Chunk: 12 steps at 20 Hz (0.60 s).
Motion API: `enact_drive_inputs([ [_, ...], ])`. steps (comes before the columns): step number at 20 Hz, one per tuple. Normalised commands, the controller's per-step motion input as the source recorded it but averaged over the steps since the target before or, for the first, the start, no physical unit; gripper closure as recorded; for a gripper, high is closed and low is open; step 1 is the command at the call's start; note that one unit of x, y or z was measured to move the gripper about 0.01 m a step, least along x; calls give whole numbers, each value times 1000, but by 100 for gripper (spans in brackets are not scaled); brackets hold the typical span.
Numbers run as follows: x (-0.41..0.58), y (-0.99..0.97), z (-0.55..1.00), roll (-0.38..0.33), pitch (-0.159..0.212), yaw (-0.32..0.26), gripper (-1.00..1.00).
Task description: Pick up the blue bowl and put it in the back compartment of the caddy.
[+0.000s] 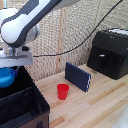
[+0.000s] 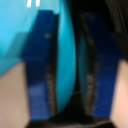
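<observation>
On a pale wooden table (image 1: 100,107) before a woven screen (image 1: 75,30), one red cup (image 1: 62,91), one dark-blue book (image 1: 78,76) and one black machine (image 1: 109,52) stand clear of the black caddy (image 1: 22,107), above whose far end the gripper (image 2: 69,65) clamps the blue bowl (image 1: 7,76) by its rim.

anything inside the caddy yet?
Nothing visible in the caddy; its black interior is dark and partly cut off. The blue bowl hangs over its far end in the gripper, whose fingers pinch the rim.
</observation>
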Motion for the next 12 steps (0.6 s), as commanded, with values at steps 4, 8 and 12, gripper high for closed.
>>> enact_drive_inputs([
  [4, 165, -431, 779, -6, -138, 107, -100],
  [8, 173, -486, 503, -67, -205, 79, -100],
  [12, 342, -316, 423, -110, -170, 95, -100],
])
